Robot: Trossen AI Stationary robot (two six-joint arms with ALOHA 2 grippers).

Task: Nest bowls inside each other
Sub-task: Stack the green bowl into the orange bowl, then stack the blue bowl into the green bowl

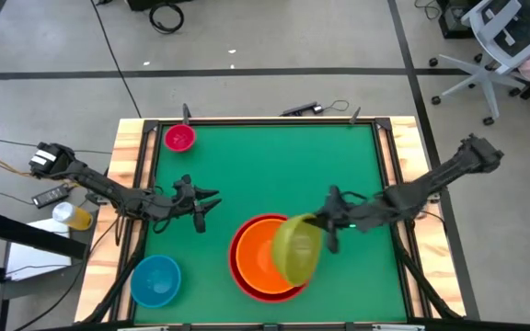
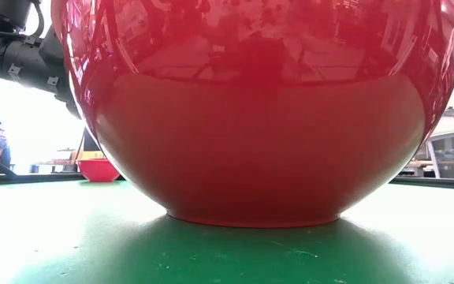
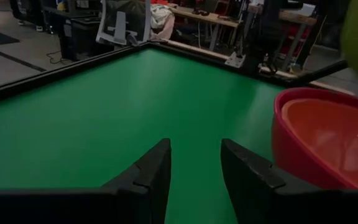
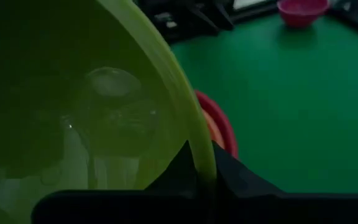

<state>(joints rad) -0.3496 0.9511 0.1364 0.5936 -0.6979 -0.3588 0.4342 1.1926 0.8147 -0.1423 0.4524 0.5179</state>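
Green table, grey floor around; right claw pinching yellow-green bowl.

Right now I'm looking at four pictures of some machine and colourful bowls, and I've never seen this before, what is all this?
Two robot arms work at a green table. One picture looks down from above, one sits at table level, right up against the red bowl, and two look out from the arms' wrists. The orange bowl sits inside the red one. The right pincer is shut on the yellow-green bowl's rim, tilted above them. The left pincer waits open. The blue bowl and pink bowl stand apart.
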